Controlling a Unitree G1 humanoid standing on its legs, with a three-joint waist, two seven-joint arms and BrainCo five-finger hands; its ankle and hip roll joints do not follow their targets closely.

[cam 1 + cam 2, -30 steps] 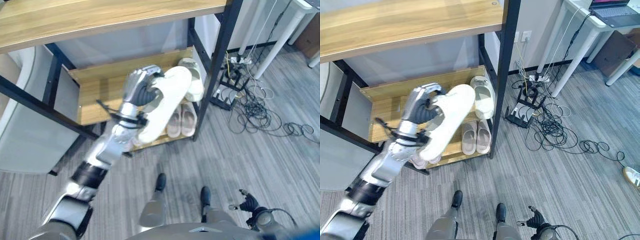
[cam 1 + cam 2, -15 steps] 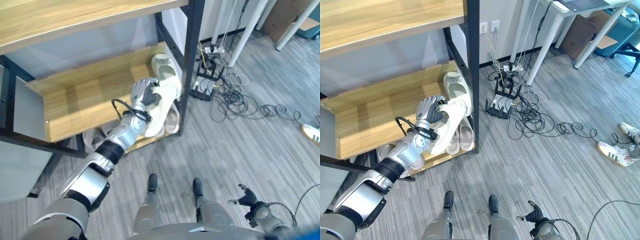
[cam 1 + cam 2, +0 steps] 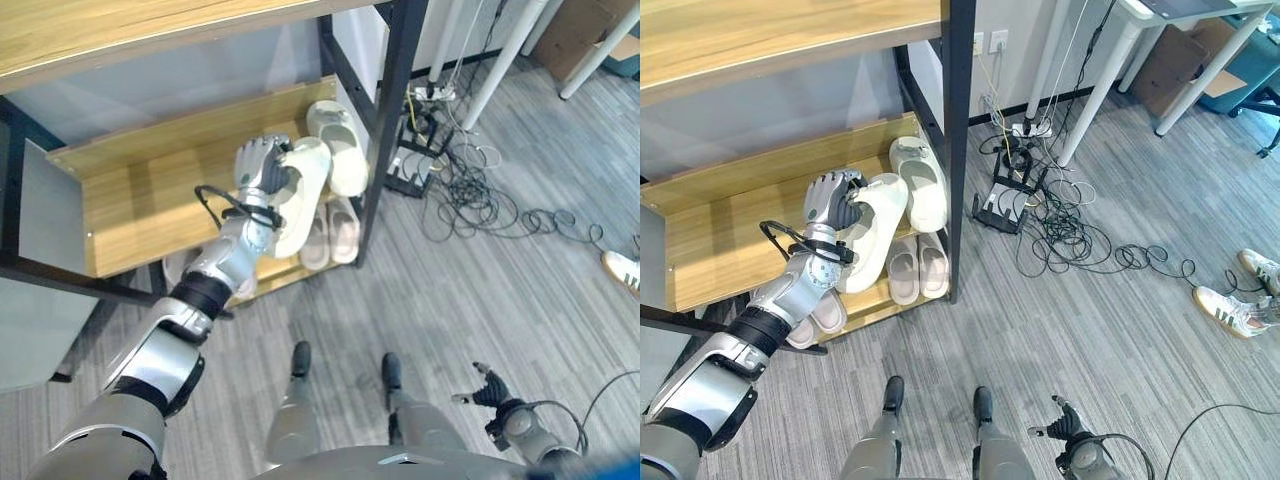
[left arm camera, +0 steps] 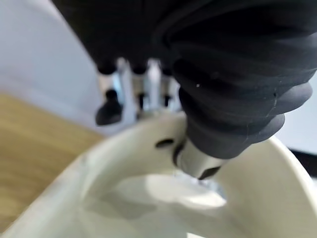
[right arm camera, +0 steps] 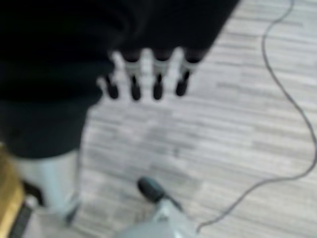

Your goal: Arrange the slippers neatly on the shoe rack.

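Down near the floor, the right hand (image 3: 1068,428) is being kept low at the robot's side with its fingers loosely spread and nothing in them — it is playing no part in this step. Further out, the left hand (image 3: 258,165) is being stretched toward the shoe rack (image 3: 120,195), its fingers curled round the edge of a white slipper (image 3: 300,195); in the left wrist view the thumb is being pressed into the slipper's hollow while the fingers are wrapping its outer side. The slipper is being held above the front of the middle shelf, tilted, its heel end hanging out past the shelf's front edge, just beside its mate (image 3: 920,182), which is already lying flat by the black post (image 3: 958,140). Below, a pale pair (image 3: 917,266) and another slipper (image 3: 827,310) are sitting on the bottom shelf.

For a tidy result, the held slipper is probably best being levelled first, then turned parallel to its mate and slid back until the toes are lining up — the grip being eased only once the sole is resting fully on the wood, lest it tip off the front edge.
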